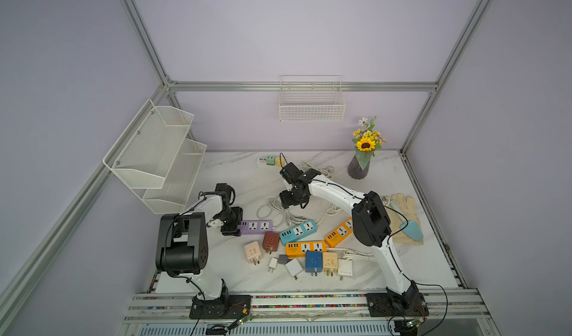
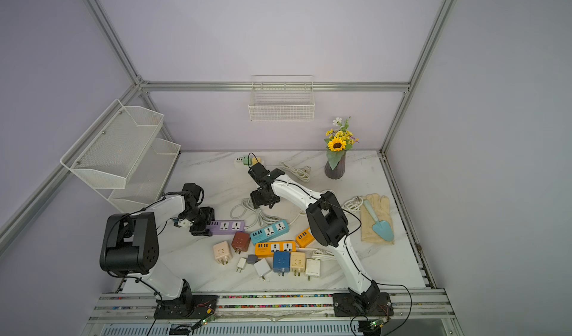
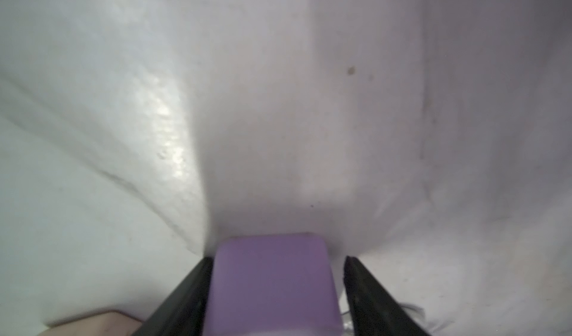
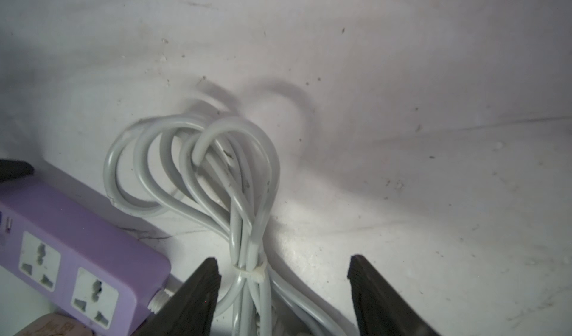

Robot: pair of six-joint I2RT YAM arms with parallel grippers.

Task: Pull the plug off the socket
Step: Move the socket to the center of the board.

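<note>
- The purple strip point(image 1: 256, 226) lies flat with one end between the fingers of my left gripper point(image 3: 277, 258). The right wrist view shows both of its sockets point(image 4: 40, 258) bare, so I judge this strip is done.
- A brown plug point(image 1: 270, 241) lies on the table just beside the purple strip, a little to the near side of my left fingers. Its prongs are out in the air, in no socket.
- My left jaws straddle the strip's end and stand a shade wider than it. One finger point(image 3: 192, 288) is against its side, and a sliver of table shows before the other, so I am clamping nothing.
- My right gripper point(image 4: 283, 258) is spread wide and empty. It hangs over the tied cord point(image 4: 247, 272), which runs under the gap between the fingers without touching them.
- Beyond my right fingers, a white strip point(image 1: 261, 160) carries a green plug point(image 1: 270, 160) and a yellow plug point(image 1: 279, 161), both seated. If those count, they are what is left.
- Both top views give the whole spread of strips and loose plugs, but my left arm hides the grip there.
- Only the left wrist view shows the gap at the finger, and only the right wrist view shows the empty sockets up close.
</note>
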